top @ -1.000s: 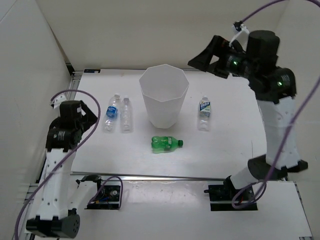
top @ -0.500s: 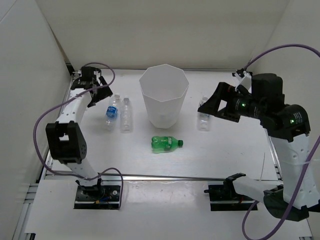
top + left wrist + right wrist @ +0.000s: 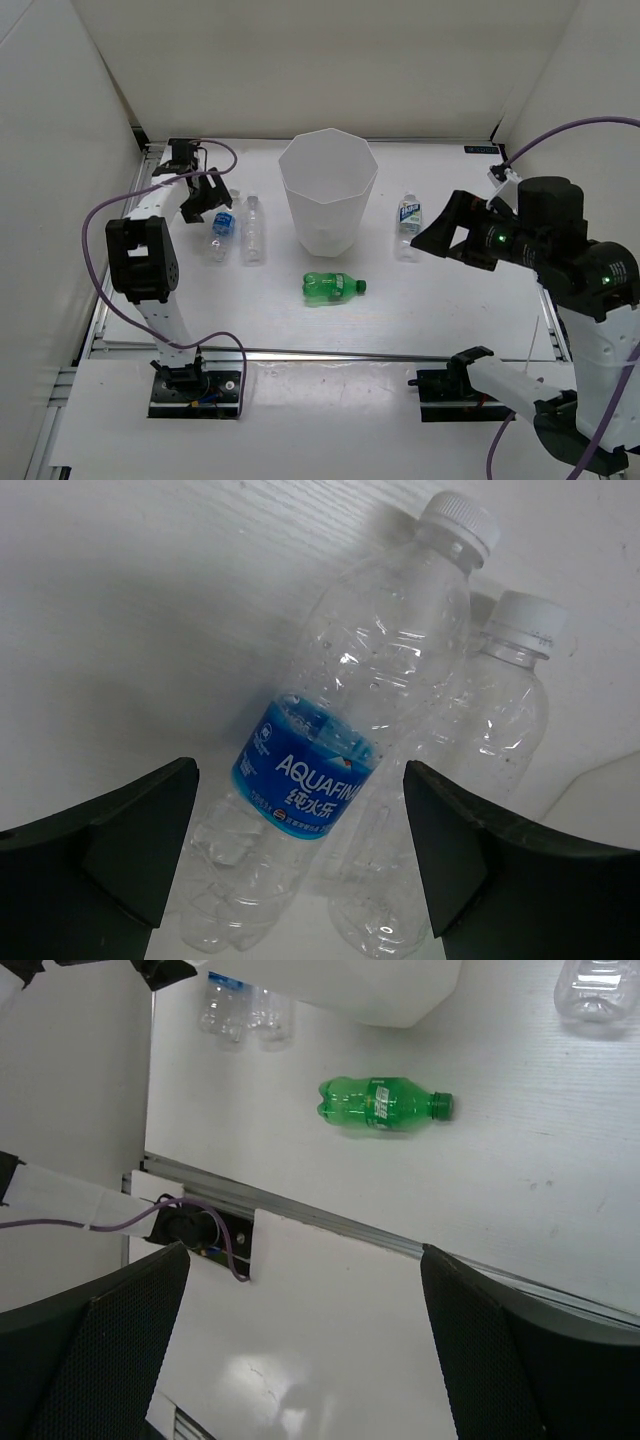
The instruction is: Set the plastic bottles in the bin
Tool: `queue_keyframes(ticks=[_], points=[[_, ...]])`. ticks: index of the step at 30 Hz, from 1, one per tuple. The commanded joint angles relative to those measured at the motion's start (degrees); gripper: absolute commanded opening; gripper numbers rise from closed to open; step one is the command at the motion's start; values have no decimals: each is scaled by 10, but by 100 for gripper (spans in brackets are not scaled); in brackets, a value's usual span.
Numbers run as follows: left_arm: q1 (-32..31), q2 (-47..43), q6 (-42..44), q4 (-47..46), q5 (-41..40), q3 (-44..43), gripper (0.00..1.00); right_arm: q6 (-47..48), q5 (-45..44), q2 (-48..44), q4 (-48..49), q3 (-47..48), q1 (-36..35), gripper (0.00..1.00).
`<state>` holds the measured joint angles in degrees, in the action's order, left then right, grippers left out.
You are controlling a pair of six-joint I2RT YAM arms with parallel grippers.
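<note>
The white faceted bin (image 3: 328, 190) stands at the table's middle back. Left of it lie a blue-labelled clear bottle (image 3: 221, 228) and a plain clear bottle (image 3: 254, 228), side by side. A green soda bottle (image 3: 333, 287) lies in front of the bin, and a labelled clear bottle (image 3: 407, 225) lies to its right. A fifth bottle is not visible. My left gripper (image 3: 208, 198) is open just above the blue-labelled bottle (image 3: 310, 780), with the plain one (image 3: 480, 750) beside it. My right gripper (image 3: 432, 235) is open and empty, high over the right side, with the green bottle (image 3: 383, 1103) off to its left.
White walls enclose the table on the left, back and right. A metal rail (image 3: 330, 353) runs along the near edge, with the arm bases and purple cables (image 3: 100, 215) by it. The bin's base (image 3: 350, 985) shows at the top of the right wrist view.
My left arm has swung in from the left and come down over the blue-labelled bottle. My right arm has dropped from the back right and moved toward the front.
</note>
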<state>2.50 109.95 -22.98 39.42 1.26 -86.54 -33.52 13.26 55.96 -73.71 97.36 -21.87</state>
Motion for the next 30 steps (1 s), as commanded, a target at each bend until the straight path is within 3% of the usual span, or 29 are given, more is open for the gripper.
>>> queue_keyframes(ticks=[1, 13, 15, 17, 20, 25, 30], points=[[-1, -21, 14, -6, 26, 8, 94, 1, -9, 3, 6, -7, -1, 100], [-15, 26, 14, -17, 52, 60, 92, 28, -32, 27, -26, 12, -1, 100], [-22, 40, 14, -17, 52, 52, 83, 28, -39, 27, -47, 17, -1, 100], [-28, 53, 14, -17, 52, 33, 64, 28, -44, 22, -53, 12, -1, 100], [-34, 60, 14, -17, 46, 17, 45, 21, -49, 7, -58, 5, -1, 100], [-33, 29, 7, -7, 0, 5, 44, 9, -54, -16, -46, -30, -1, 100], [-6, -18, -33, 21, -49, -102, 43, 9, -36, -9, -34, -31, -1, 100]])
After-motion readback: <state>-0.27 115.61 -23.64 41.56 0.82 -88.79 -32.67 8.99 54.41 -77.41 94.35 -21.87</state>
